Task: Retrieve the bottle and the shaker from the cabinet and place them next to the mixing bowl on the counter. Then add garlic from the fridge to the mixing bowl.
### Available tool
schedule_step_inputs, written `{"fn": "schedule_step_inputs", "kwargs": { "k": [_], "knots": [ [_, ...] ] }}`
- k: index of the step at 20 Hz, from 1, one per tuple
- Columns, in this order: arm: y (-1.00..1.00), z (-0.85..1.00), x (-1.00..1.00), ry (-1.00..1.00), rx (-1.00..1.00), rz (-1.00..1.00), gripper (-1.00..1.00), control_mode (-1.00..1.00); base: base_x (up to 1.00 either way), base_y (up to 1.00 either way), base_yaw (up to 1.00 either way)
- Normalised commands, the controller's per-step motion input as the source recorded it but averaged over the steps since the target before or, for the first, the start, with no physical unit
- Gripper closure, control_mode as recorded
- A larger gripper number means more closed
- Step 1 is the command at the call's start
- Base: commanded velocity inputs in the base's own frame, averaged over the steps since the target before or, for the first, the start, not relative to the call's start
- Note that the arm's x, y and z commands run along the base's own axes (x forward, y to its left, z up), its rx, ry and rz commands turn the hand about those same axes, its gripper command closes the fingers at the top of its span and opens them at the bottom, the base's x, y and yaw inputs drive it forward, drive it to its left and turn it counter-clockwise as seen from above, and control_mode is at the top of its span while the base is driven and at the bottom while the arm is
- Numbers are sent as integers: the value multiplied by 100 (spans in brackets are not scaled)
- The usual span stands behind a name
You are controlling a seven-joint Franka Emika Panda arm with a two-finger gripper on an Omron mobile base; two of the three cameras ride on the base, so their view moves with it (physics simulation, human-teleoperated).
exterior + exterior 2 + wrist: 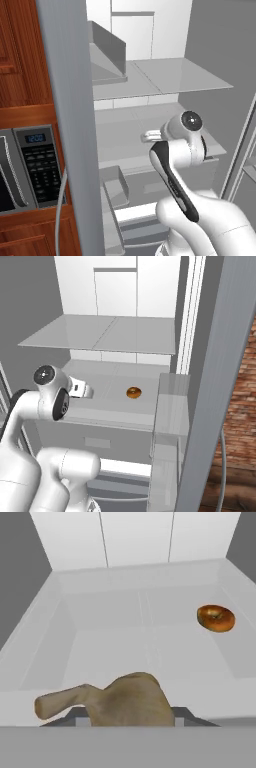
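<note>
Where the hand view looks down into the open fridge (60, 637), the garlic (127, 701), a pale tan bulb with a stalk jutting toward nine o'clock, sits right at six o'clock between the dark fingertips (80, 716), which are clamped on it from both sides. The hand (127, 718) holds the bulb above the white shelf, near that shelf's front lip. An orange-brown ring-shaped food item (216, 618) lies on the same shelf at about two o'clock from the garlic, well apart from it and close to the raised right-hand edge of the shelf. The rest of the shelf floor, from nine through twelve o'clock, lies bare back to the white rear wall, with low sloping rims on both sides. In the right base view the ring (133, 392) rests mid-shelf, with the arm's wrist reaching in from nine o'clock under a grey glass shelf (100, 333) overhead. The left base view shows a microwave (30, 167) at nine o'clock beyond the fridge's grey wall.
</note>
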Motion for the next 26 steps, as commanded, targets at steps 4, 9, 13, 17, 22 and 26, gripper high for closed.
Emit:
{"fn": "schedule_step_inputs", "kwargs": {
  "k": [4,9,13,17,22,26],
  "knots": [
    [-1,76,-52,12,0,-2,100,-100,0,0,0],
    [-2,83,-44,18,0,-1,100,-100,0,0,0],
    [0,75,-26,21,0,0,100,-100,0,0,0],
    [-3,48,-14,18,0,-2,100,-100,0,0,0],
    [-17,15,-33,8,0,0,100,-100,0,0,0],
    [-36,0,-35,0,0,0,100,-100,0,0,0]
  ]
}}
